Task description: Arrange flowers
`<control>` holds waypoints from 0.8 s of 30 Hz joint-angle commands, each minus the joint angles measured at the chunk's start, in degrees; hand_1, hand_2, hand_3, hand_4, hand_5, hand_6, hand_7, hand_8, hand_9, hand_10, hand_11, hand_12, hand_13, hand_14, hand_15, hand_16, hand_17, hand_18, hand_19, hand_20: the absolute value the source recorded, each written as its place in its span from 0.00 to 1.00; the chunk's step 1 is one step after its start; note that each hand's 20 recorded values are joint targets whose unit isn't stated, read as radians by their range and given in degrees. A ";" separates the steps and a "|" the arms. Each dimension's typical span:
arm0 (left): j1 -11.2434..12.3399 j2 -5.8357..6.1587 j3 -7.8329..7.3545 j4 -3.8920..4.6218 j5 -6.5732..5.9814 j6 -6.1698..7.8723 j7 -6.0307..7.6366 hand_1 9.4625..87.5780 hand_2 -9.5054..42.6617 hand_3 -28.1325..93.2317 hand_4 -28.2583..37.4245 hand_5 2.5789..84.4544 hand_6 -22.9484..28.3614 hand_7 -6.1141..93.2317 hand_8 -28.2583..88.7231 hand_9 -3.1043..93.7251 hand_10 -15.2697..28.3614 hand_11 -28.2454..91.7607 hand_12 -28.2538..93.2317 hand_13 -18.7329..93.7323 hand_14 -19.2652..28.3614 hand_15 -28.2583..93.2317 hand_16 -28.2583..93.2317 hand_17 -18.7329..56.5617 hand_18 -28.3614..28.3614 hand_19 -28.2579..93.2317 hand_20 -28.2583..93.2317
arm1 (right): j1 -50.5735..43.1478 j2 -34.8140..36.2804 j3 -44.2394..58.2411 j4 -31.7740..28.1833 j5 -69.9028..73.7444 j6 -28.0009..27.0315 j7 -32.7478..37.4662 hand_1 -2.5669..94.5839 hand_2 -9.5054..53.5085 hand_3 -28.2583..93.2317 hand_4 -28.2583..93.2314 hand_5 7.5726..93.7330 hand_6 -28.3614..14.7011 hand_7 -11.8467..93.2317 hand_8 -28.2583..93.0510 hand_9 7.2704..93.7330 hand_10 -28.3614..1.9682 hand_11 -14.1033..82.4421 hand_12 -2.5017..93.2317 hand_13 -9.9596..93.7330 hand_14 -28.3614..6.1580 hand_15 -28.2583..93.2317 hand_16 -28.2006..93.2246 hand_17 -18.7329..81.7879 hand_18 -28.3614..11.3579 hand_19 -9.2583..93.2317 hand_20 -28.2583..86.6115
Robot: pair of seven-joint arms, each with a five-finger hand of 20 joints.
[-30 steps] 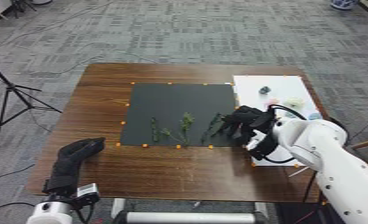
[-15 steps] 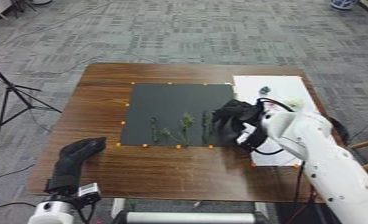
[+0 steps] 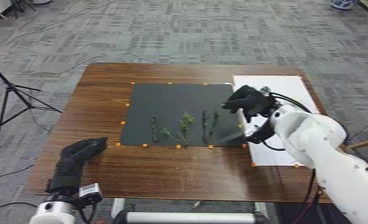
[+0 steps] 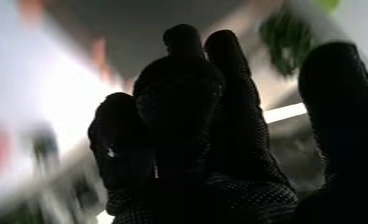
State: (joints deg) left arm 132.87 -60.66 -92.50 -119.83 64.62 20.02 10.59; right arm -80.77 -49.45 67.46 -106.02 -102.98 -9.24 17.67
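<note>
Four green stems (image 3: 187, 125) lie side by side on a dark mat (image 3: 176, 97), which covers the middle of the brown desk (image 3: 149, 175). They run roughly from the desk's near edge toward its far edge, in the nearer part of the mat. The second from the left is the bushiest, with branching leaves; the others are slimmer.

My right hand (image 3: 248, 101) is between the stems and the desk's far right corner, over the line where the mat meets a white sheet (image 3: 283, 87). In the right wrist view its fingers (image 4: 179, 75) are straight, most of them close together, one standing apart. A blurred green thing (image 4: 285, 40) is beyond them; I cannot tell which plant it is.

The sheet runs along the desk's right edge. Small orange markers (image 3: 146, 146) sit around the mat.

My left hand (image 3: 81, 148) is by the desk's left edge, toward the near left corner, fingers extended and together. A black tripod (image 3: 11, 86) stands on the gray carpet (image 3: 180, 35) left of the desk.
</note>
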 commanded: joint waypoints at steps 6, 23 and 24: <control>1.18 -0.45 0.88 0.12 -0.07 -0.09 -0.82 0.34 0.18 0.78 0.17 0.64 0.46 0.29 0.16 0.58 0.66 0.45 0.35 0.53 0.76 0.43 0.24 0.28 0.75 0.39 0.39 | -1.20 7.87 0.14 7.45 -21.86 11.38 -3.90 0.38 0.00 0.75 0.13 0.65 0.57 0.29 0.20 0.75 0.47 0.30 0.24 0.95 0.70 0.69 0.52 0.78 0.33 1.00 0.73; 0.90 -0.56 0.78 0.10 0.17 -0.52 -1.15 0.34 0.18 0.78 0.18 0.64 0.45 0.29 0.16 0.58 0.66 0.45 0.35 0.53 0.76 0.43 0.24 0.28 0.75 0.39 0.39 | -5.90 8.47 0.32 10.79 -30.77 7.90 -7.91 0.38 0.00 0.76 0.10 0.62 0.59 0.29 0.20 0.72 0.52 0.30 0.24 0.93 0.70 0.72 0.52 0.77 0.30 1.00 0.76; 0.88 -0.61 0.79 0.12 0.15 -0.51 -1.08 0.34 0.18 0.78 0.18 0.64 0.45 0.29 0.16 0.58 0.66 0.45 0.35 0.53 0.76 0.43 0.24 0.28 0.75 0.39 0.39 | -5.93 8.53 -0.48 11.27 -31.94 9.57 -7.59 0.40 0.00 0.76 0.10 0.62 0.59 0.29 0.20 0.72 0.52 0.30 0.24 0.93 0.70 0.73 0.52 0.77 0.31 1.00 0.76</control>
State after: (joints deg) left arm 132.75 -60.64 -92.11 -120.00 64.80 20.03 10.54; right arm -84.89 -41.02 68.82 -95.77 -130.78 -1.09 10.84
